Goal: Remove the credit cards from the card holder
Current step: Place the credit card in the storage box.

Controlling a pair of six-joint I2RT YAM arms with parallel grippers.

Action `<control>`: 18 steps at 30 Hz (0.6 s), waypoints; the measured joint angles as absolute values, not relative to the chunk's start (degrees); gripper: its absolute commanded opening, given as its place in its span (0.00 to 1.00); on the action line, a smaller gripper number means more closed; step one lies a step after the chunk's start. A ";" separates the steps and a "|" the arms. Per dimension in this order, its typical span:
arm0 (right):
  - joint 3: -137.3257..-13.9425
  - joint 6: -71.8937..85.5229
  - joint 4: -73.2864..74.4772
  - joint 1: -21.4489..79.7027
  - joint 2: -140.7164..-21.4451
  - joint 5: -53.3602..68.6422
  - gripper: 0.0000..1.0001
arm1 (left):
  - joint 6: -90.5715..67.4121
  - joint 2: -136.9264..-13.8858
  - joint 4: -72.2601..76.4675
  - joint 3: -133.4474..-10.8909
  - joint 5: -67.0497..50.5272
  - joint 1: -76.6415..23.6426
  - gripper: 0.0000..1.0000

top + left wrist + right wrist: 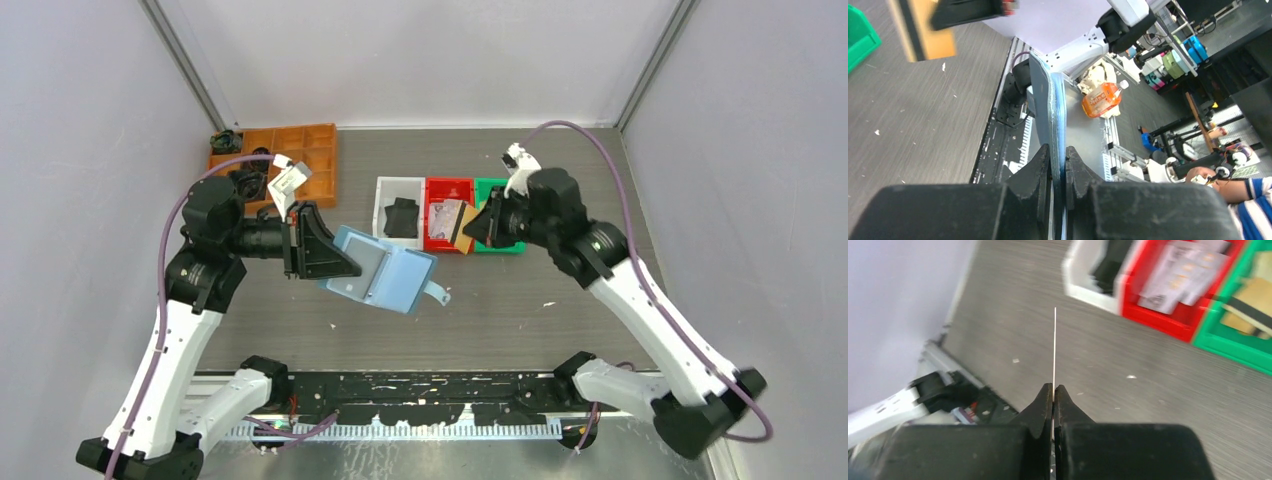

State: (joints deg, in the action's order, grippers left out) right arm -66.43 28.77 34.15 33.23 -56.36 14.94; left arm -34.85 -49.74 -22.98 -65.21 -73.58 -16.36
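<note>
Right wrist, right gripper (pixel 1053 387) clamping credit card (pixel 1055 347)

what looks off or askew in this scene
Nothing is spilled or damaged. The card holder hangs open and tilted above the table, pinched by one edge in the left jaws, with its small strap dangling. The right jaws pinch a credit card near the bins. A few white specks lie on the table.

card holder (pixel 385 272): matt blue, smooth, leather-like; credit card (pixel 1054 345): thin stiff plastic; red bin (pixel 450 183), green bin (pixel 1238 347): glossy moulded plastic; table (pixel 520 300): matt grey wood-grain laminate
</note>
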 measured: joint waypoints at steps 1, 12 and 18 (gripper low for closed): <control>-67.44 27.64 35.55 32.01 -58.78 13.47 0.01 | -34.20 -49.69 -23.00 -65.52 -73.95 -16.36 0.00; -75.37 17.98 42.57 20.62 -81.34 0.54 0.01 | -25.69 -48.71 -29.10 -67.11 -76.16 -16.36 0.00; -81.89 14.28 42.68 18.96 -91.98 -3.84 0.01 | -23.24 -48.05 -31.24 -67.20 -76.36 -16.36 0.00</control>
State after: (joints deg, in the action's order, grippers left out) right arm -81.89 14.28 42.68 18.96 -91.98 -3.84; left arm -23.24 -48.05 -31.24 -67.20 -76.36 -16.36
